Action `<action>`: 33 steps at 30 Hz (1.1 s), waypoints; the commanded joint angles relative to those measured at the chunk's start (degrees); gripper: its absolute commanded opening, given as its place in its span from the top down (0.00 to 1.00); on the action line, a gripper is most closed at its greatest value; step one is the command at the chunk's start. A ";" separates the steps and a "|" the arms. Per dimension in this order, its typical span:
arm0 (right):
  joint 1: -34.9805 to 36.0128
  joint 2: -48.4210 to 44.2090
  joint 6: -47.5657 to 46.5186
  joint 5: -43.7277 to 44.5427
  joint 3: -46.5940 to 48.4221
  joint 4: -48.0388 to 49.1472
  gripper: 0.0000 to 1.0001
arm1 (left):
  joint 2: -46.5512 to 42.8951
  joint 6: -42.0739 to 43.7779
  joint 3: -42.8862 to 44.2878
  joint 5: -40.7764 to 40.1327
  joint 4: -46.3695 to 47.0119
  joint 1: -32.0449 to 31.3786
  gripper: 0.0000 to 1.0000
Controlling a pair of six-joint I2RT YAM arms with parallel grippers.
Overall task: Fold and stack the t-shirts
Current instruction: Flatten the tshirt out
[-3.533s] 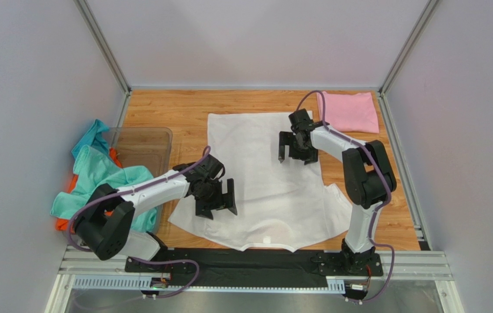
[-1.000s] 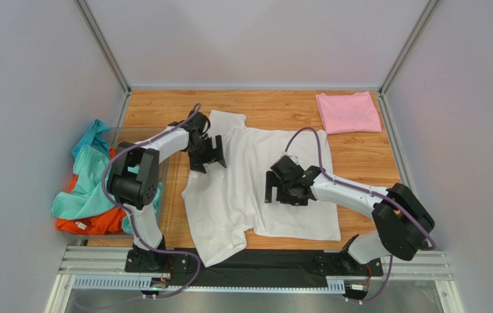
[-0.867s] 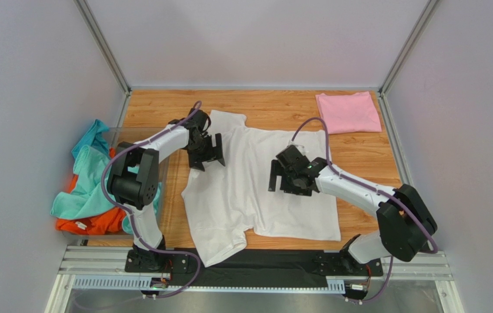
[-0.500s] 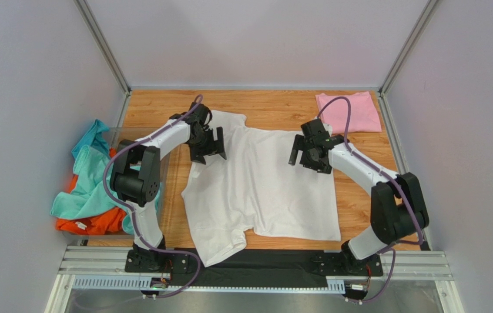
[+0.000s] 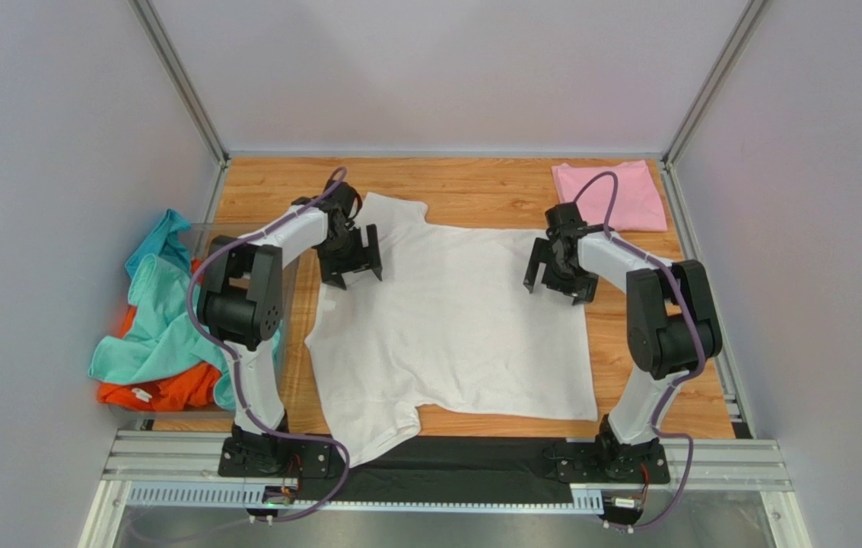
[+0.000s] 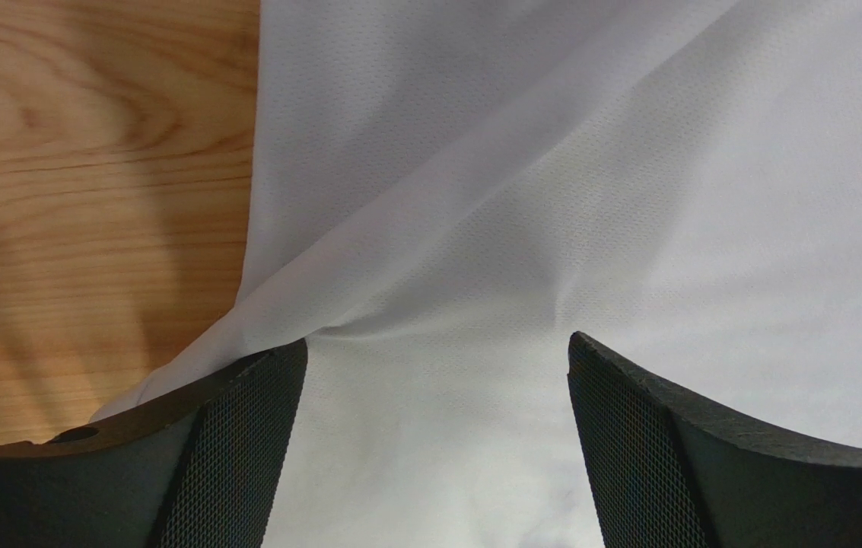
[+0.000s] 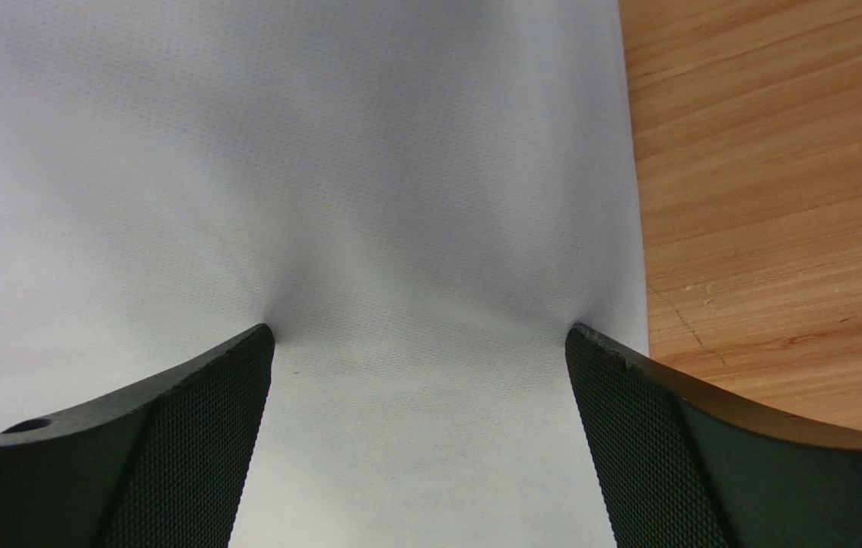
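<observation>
A white t-shirt (image 5: 452, 325) lies spread on the wooden table, its near sleeve hanging over the front edge. My left gripper (image 5: 351, 259) is open and presses down on the shirt's far left part; the cloth (image 6: 492, 228) shows between its fingers (image 6: 230, 457), with a fold running up to the right. My right gripper (image 5: 561, 272) is open and presses down near the shirt's far right edge (image 7: 401, 228). A folded pale pink t-shirt (image 5: 612, 194) lies at the far right corner. Teal (image 5: 167, 314) and orange (image 5: 155, 388) t-shirts are heaped at the left.
A clear plastic bin (image 5: 243, 246) stands on the left of the table under the heap of shirts. Grey walls and metal posts close in the table on three sides. A black rail (image 5: 458, 462) runs along the front edge. Bare wood (image 7: 767, 171) shows right of the shirt.
Both grippers have moved outward, the left to the shirt's far left, the right to its far right edge. The white shirt has been pulled wider and flatter.
</observation>
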 commanded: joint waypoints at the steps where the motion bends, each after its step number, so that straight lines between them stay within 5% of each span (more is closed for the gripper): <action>1: -1.13 0.08 -0.83 -0.56 -1.35 1.95 0.00 | 0.28 1.91 0.02 -4.15 -2.23 1.65 0.09; 15: -2.19 -3.62 -3.73 -6.00 3.03 0.90 0.00 | -4.81 1.29 1.16 4.29 -2.23 2.18 0.10; 20: -2.28 -1.61 -5.14 -6.18 9.43 -1.56 0.00 | -5.96 -0.46 5.10 4.64 -2.84 1.56 0.00; 33: -2.28 14.21 -8.04 -7.59 27.46 -4.20 0.00 | 10.46 -0.65 21.37 6.93 -3.99 1.47 0.00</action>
